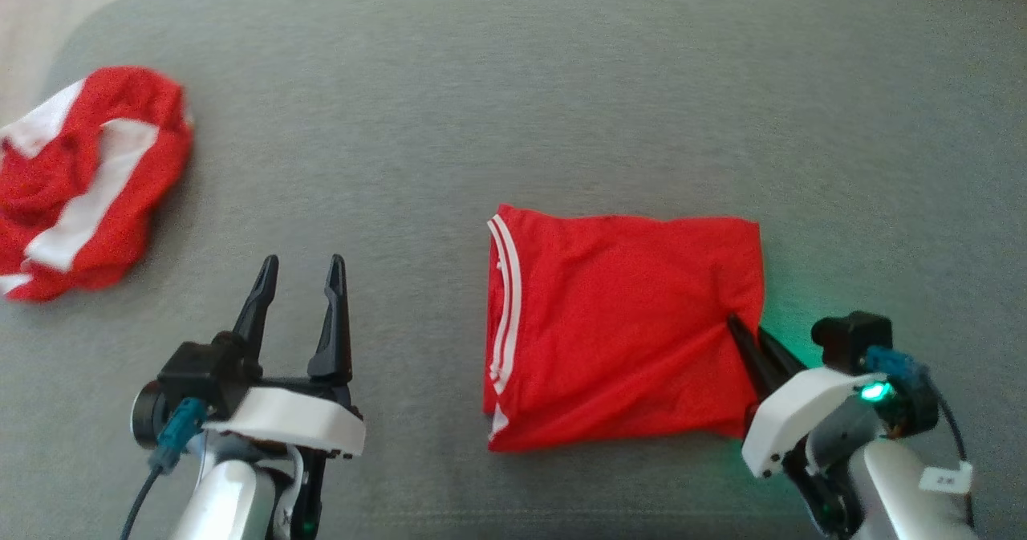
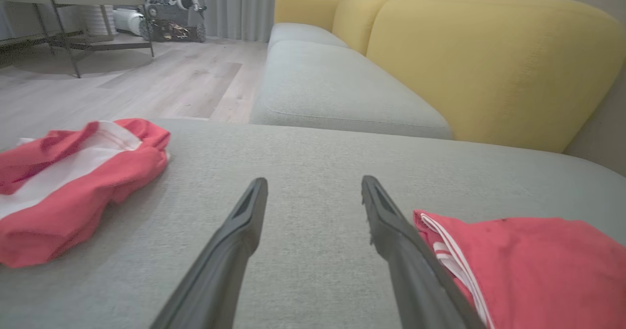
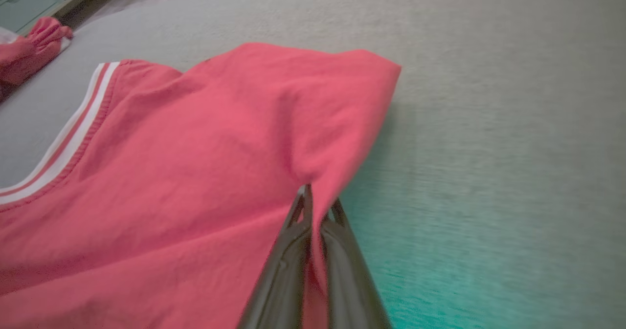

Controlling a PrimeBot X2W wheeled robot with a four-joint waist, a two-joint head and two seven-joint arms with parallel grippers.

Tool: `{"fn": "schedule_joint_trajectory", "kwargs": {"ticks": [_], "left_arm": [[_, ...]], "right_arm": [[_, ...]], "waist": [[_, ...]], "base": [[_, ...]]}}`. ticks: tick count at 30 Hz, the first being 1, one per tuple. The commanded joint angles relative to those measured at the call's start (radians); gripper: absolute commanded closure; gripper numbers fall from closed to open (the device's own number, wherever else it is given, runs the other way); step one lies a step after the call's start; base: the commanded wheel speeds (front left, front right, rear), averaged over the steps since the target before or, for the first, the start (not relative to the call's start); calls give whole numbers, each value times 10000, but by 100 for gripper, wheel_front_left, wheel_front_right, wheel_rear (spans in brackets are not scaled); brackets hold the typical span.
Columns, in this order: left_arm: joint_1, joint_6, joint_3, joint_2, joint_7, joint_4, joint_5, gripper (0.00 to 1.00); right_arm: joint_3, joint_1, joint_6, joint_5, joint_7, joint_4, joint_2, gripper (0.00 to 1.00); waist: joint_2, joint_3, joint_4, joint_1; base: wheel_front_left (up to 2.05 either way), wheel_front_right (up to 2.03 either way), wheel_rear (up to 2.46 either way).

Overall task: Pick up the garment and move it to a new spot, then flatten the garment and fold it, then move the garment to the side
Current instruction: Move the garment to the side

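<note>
1. Two claws logged. I saw the right gripper (image 1: 744,327) pinched tight on the right-hand edge of the folded garment (image 1: 622,327). The left gripper (image 1: 301,271) stood wide apart, holding nothing.
2. Risk, as I judged it: a one-edge pinch might catch only the upper layers, so dragging aside could peel the fold open.
3. Folded garment: soft red knit, roughly square, white stripes along its left edge. It lay by the near edge of the coarse grey cushion (image 1: 513,83), right of centre.
4. Crumpled garment (image 1: 80,179): red and white, heaped at the left edge.
</note>
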Motion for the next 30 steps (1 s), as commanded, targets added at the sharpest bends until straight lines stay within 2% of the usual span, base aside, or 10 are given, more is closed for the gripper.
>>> {"fn": "schedule_joint_trajectory", "kwargs": {"ticks": [1,7,12,19,26,30], "left_arm": [[-523,-14,345,158,-101,-390,64,0],[-767,-79,258,277,-81,-515,157,0],[-1173,-196,100,428,79,-645,299,0],[-1778,-382,-202,468,246,-770,465,0],[-2045,-453,-416,584,411,-888,616,0],[-2117,-465,-390,720,437,-918,630,0]], "right_arm": [[226,-540,-9,128,-182,-425,-262,100],[257,-1339,-9,287,-419,-334,-668,100],[118,-2621,-9,501,-740,382,-903,100],[-660,-4327,-9,877,-1485,1807,-1287,100],[-1914,-5682,-9,1244,-2207,3513,-2206,100],[-2051,-6222,-9,1403,-2470,4147,-2455,100]], "waist": [[0,132,-812,0],[0,441,-2082,0],[0,929,-2853,0],[0,1502,-3137,0],[0,1979,-3106,0],[0,2155,-3127,0]], "base": [[0,0,0],[0,0,0],[0,0,0],[0,0,0],[0,0,0],[0,0,0]]}}
